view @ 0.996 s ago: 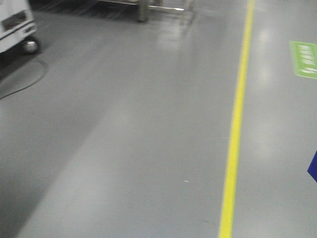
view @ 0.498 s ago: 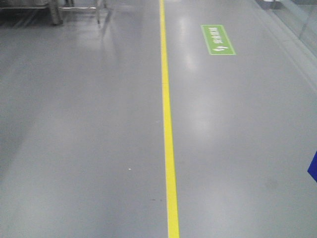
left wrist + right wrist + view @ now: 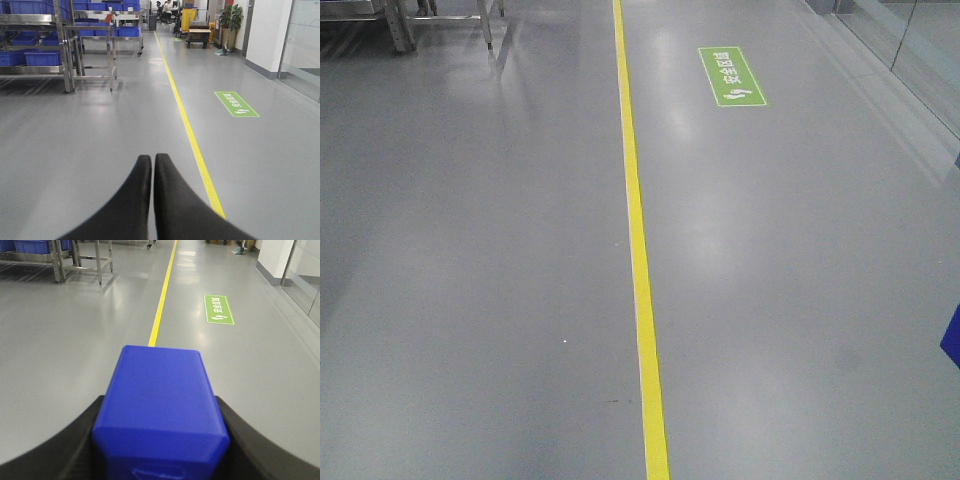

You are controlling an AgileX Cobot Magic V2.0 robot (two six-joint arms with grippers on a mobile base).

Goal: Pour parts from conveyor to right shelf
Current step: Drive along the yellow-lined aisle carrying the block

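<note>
1. The blue part [image 3: 160, 410] is clamped in the right gripper [image 3: 161, 402], hanging over bare grey floor [image 3: 470, 300].
2. The left gripper [image 3: 152, 162] is pinched together on nothing.
3. Steel racks [image 3: 63, 50] holding blue crates [image 3: 42, 58] stand well off, left of the yellow line [image 3: 187, 125].
4. Looks like the carry leg to me: keep the squeeze firm and the wrist level, no tipping until drop-off.

Item: green rectangular sign [image 3: 732, 76] on the floor [image 3: 470, 250], upper right of the front view, right of the yellow line [image 3: 638, 250], bearing white characters and a small white symbol, too blurred to read.
</note>
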